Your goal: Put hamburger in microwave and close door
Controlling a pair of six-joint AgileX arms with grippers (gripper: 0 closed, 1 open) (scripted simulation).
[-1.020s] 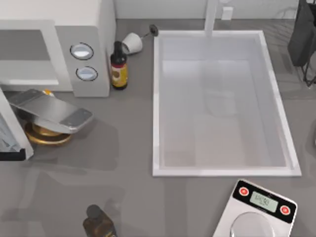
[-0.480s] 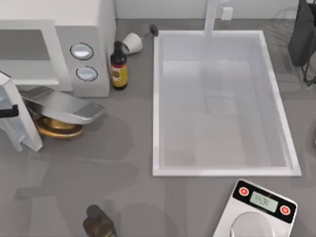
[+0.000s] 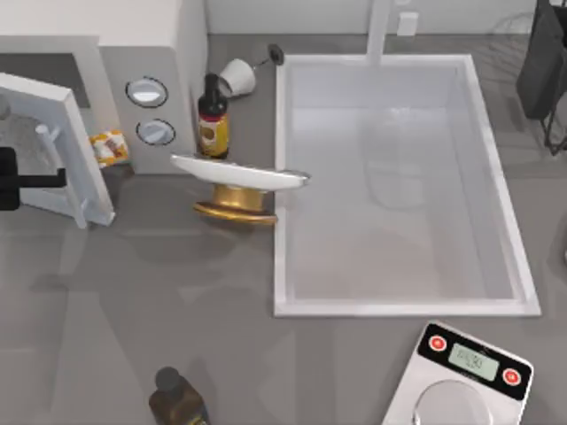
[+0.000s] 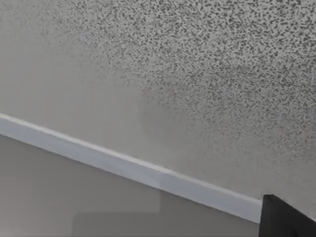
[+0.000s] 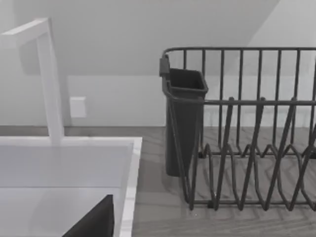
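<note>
At the worktop's near edge you get a dark bottle (image 3: 177, 403) left of middle and a digital scale (image 3: 461, 376) toward the near right corner. Behind them a big white sink (image 3: 279, 221) takes up the right half.

Just left of the sink's left rim, a flat silver piece (image 3: 239, 172) sits over a gold disc (image 3: 235, 211), its tip reaching over the rim.

Far left corner: the microwave (image 3: 182, 35), 2 silver knobs on its side panel. The door (image 3: 53, 146) is swung out, not shut. The hamburger (image 3: 108, 147) sits at the mouth of the opening, between the door's free edge and the knob panel, just beside both. You cannot tell if it is fully inside.

A black part (image 3: 18, 181) at the left edge lies across the door. You cannot tell whether it is the left gripper, nor whether that gripper is open or closed. Same for the right gripper: cannot tell.

Beside the microwave stands a brown bottle with a yellow label (image 3: 213, 119), then a tipped white cup (image 3: 237, 77). At the far edge you see the faucet (image 3: 379, 31) and a dark dish rack (image 5: 247, 133) in the far right corner.
</note>
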